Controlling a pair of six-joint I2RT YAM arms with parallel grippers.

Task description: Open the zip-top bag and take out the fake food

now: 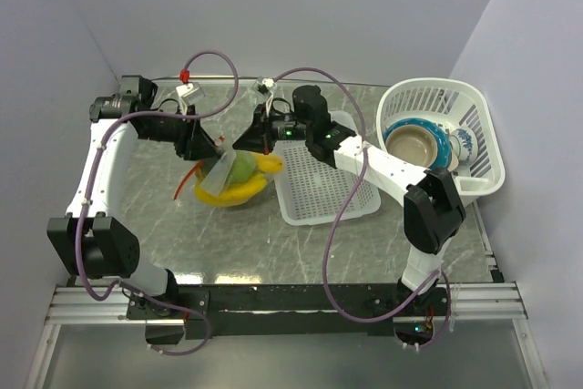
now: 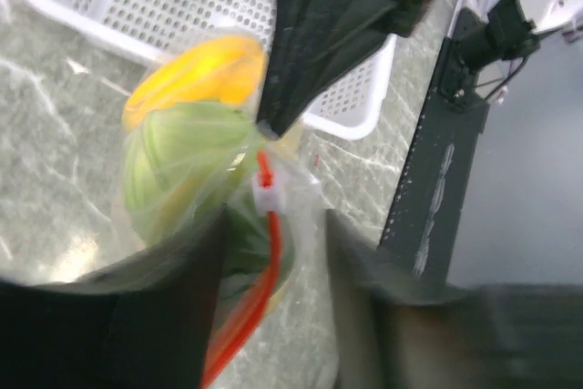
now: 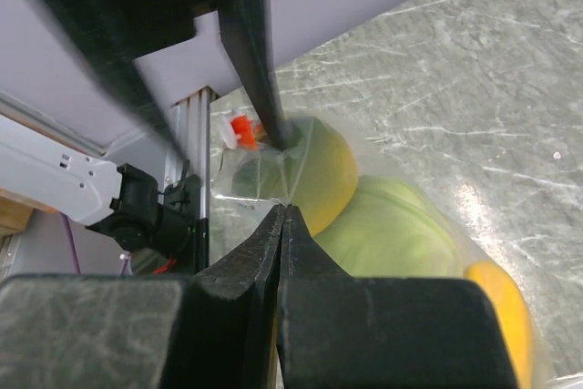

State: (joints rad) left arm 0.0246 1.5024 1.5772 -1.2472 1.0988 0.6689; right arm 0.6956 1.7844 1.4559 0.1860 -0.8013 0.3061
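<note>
The clear zip-top bag (image 1: 217,181) hangs between my two grippers over the marble table. It holds a green leafy ball (image 1: 240,168), a yellow banana bunch (image 1: 239,194) and a yellow oval fruit (image 2: 205,70). My right gripper (image 3: 284,209) is shut on a fold of the bag's plastic near its mouth, and it also shows in the left wrist view (image 2: 264,125). My left gripper (image 2: 273,225) is open, its fingers standing either side of the orange-red zip strip (image 2: 246,307) and the white slider (image 2: 266,196). The ball (image 3: 392,225) and fruit (image 3: 328,170) press against the plastic.
A flat white slotted basket (image 1: 319,190) lies just right of the bag. A round white basket (image 1: 483,134) at the far right holds a blue bowl (image 1: 437,145) and a tan bowl (image 1: 412,141). Lilac walls close in the back and sides.
</note>
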